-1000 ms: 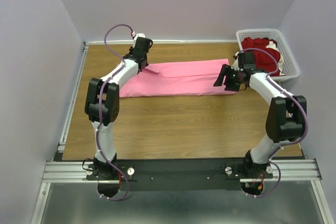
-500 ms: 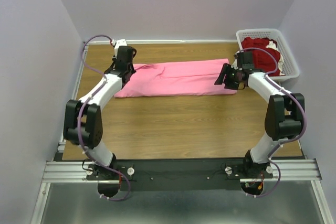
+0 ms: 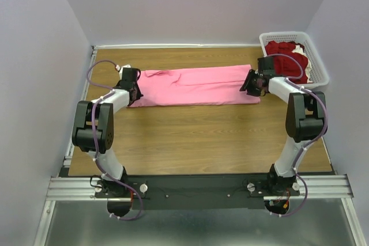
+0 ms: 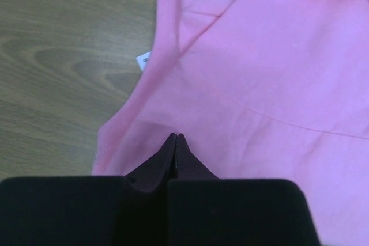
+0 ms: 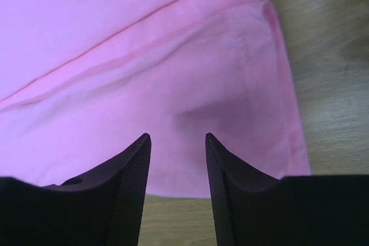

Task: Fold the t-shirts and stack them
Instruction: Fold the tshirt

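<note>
A bright pink t-shirt (image 3: 196, 84), folded into a long strip, lies across the far half of the table. My left gripper (image 3: 135, 90) is at the strip's left end. In the left wrist view the left gripper (image 4: 176, 136) is shut, its tips pressed together over the pink t-shirt (image 4: 259, 73), and I see no cloth between them. My right gripper (image 3: 249, 83) is at the strip's right end. In the right wrist view the right gripper (image 5: 176, 136) stands open, low over the near hem of the pink t-shirt (image 5: 144, 56). Dark red t-shirts (image 3: 285, 50) lie heaped in the basket.
A white lattice basket (image 3: 320, 68) stands at the far right corner beside the right arm. A small white label (image 4: 143, 60) pokes out from under the shirt's left edge. Bare wooden table (image 3: 196, 136) stretches between the shirt and the arm bases.
My left arm swung left and down to the pink shirt's left end, and its gripper closed. My right gripper moved closer to the right end and its jaws narrowed.
</note>
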